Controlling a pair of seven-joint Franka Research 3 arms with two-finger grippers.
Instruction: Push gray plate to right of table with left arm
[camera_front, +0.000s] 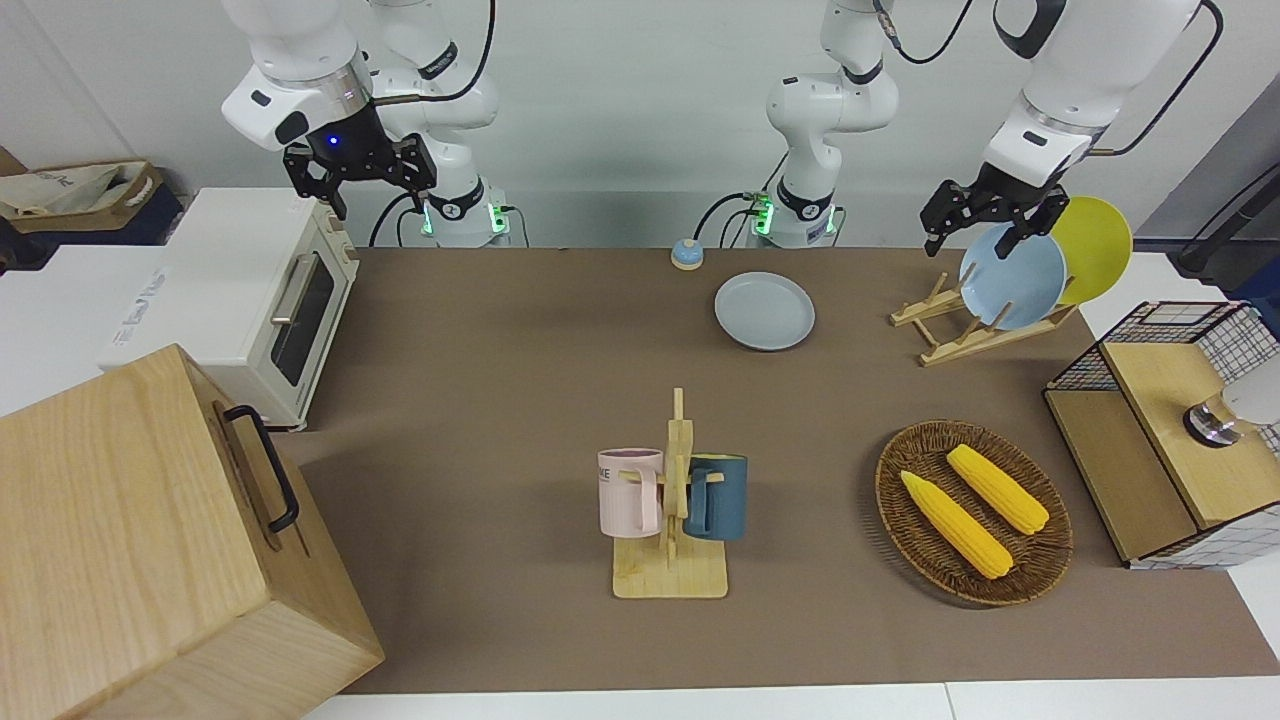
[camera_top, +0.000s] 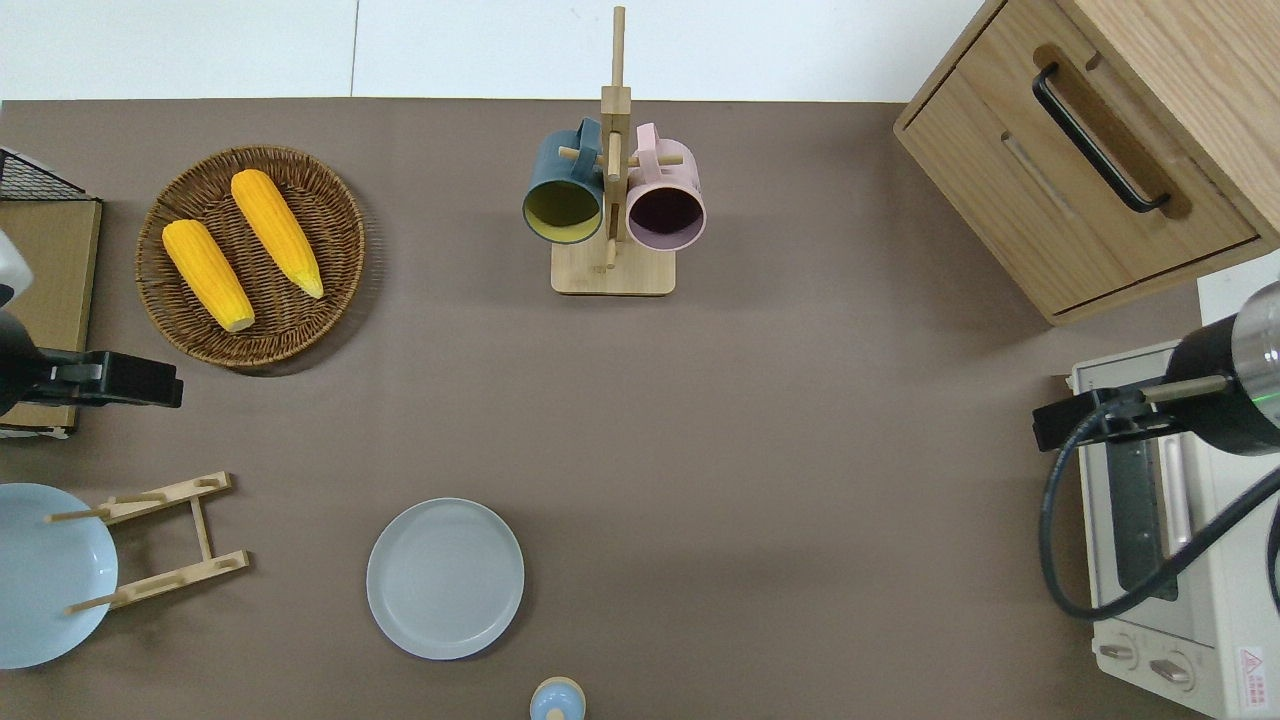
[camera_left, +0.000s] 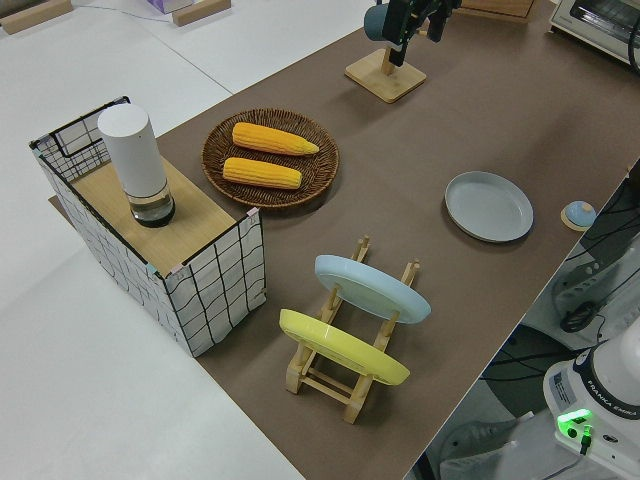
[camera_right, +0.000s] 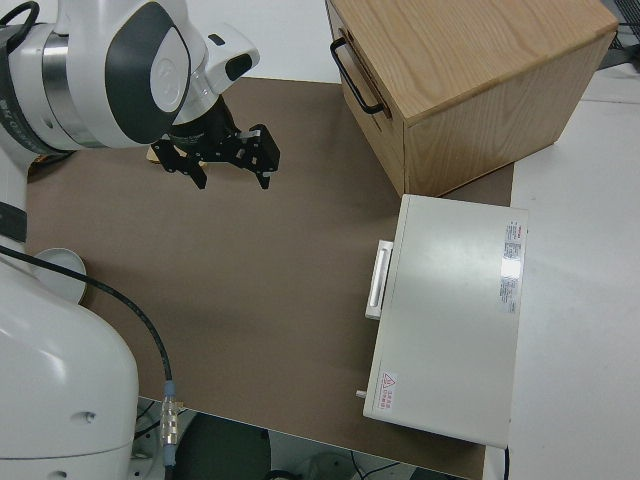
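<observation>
Right now the gray plate (camera_top: 445, 578) sits untouched on the tabletop (camera_top: 760, 420), at seven o'clock from its middle; the left gripper's (camera_front: 983, 226) jaws hang open, holding nothing, and the right arm is parked.

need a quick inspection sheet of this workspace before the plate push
surface: brown table, flat.
job's things: gray plate lies flat near the robots' edge, untouched.
clutter: bell, plate rack with blue plate and yellow plate, corn basket, mug stand, toaster oven, wooden box, wire box.
grippers: left gripper raised, fingers open; right gripper raised, fingers open.
cables: black cable loops over the oven.
surroundings: bag off the table.
</observation>
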